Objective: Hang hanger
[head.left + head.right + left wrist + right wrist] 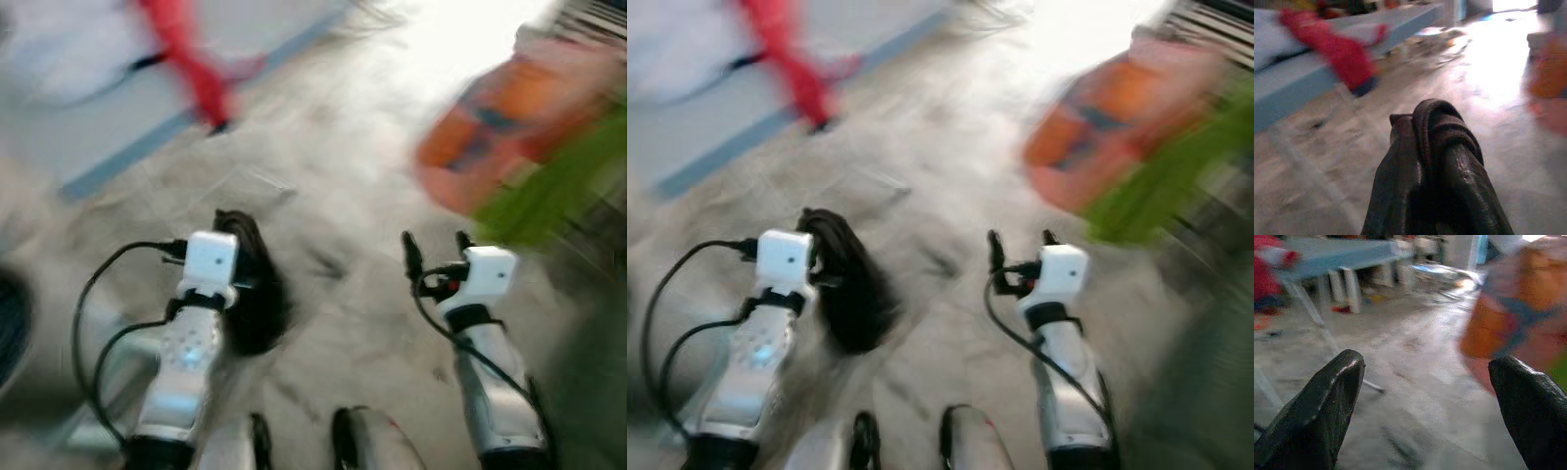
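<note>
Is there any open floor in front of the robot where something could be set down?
Yes: the pale floor ahead, between the left gripper with its dark cloth bundle and the open right gripper. It is crowded on the robot's right by a blurred orange bag and a green garment, and far left by a red garment.

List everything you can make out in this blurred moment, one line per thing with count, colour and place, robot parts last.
Dark cloth item: one, black, bunched around the left gripper's fingers; too blurred to tell whether a hanger is in it.
Red garment: one, red, hanging off the edge of the pale blue platform ahead on the left.
Pale blue platform: one, light blue, ahead on the left.
Orange bag: one, orange with darker bands, hanging ahead on the right.
Green garment: one, green, beside the orange bag on the right.
Floor: grey concrete, a bright patch of light further on.
Left gripper: black fingers wrapped in the dark cloth.
Right gripper: black fingers spread apart, nothing between them.
</note>
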Controlling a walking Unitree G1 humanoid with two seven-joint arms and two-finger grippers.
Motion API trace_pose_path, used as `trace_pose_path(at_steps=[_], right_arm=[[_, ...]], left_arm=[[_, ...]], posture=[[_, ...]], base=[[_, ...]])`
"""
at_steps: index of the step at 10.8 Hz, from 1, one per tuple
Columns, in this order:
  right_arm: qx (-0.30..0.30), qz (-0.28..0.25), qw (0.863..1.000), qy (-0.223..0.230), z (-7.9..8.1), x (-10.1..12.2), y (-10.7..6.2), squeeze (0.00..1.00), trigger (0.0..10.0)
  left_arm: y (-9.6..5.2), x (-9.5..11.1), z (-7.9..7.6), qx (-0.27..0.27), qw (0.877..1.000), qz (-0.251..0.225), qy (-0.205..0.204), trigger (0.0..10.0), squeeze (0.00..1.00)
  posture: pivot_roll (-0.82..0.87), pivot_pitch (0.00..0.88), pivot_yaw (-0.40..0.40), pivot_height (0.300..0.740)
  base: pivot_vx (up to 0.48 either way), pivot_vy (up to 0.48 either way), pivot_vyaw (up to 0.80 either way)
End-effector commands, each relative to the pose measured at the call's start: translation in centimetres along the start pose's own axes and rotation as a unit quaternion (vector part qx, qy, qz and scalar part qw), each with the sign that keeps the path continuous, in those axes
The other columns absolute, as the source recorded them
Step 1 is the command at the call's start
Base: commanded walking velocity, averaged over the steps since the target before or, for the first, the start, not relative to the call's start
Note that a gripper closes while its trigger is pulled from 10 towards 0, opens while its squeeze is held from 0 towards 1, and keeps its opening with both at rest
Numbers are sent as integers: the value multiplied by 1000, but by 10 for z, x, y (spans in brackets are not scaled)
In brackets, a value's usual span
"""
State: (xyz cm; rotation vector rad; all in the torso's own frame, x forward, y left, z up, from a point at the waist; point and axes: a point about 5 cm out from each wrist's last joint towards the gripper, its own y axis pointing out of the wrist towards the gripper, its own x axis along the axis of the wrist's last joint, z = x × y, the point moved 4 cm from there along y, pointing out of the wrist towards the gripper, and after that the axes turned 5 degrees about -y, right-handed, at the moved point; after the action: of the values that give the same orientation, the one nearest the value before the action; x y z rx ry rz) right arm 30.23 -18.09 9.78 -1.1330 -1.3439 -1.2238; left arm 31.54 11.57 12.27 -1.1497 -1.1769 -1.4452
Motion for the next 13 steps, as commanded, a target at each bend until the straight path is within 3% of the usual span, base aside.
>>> trace_pose_path(at_steps=[1, 4, 13], right_arm=[[6, -6, 1000, 7, 3, 4, 2, 0, 10000], [5, -5, 1000, 5, 3, 4, 2, 0, 10000], [-3, -9, 1000, 8, 3, 5, 1, 0, 10000]], left_arm=[[1, 10, 5, 5, 1000, -19, 3, 10000, 0], [1, 8, 7, 6, 1000, -9, -5, 10000, 0], [1, 10, 6, 2, 1000, -17, 22, 10000, 0]], posture=[[-43, 229, -16, 740], [-41, 234, -14, 740], [-38, 246, -10, 740]], base=[[420, 0, -800], [353, 325, -800], [349, 330, -800]])
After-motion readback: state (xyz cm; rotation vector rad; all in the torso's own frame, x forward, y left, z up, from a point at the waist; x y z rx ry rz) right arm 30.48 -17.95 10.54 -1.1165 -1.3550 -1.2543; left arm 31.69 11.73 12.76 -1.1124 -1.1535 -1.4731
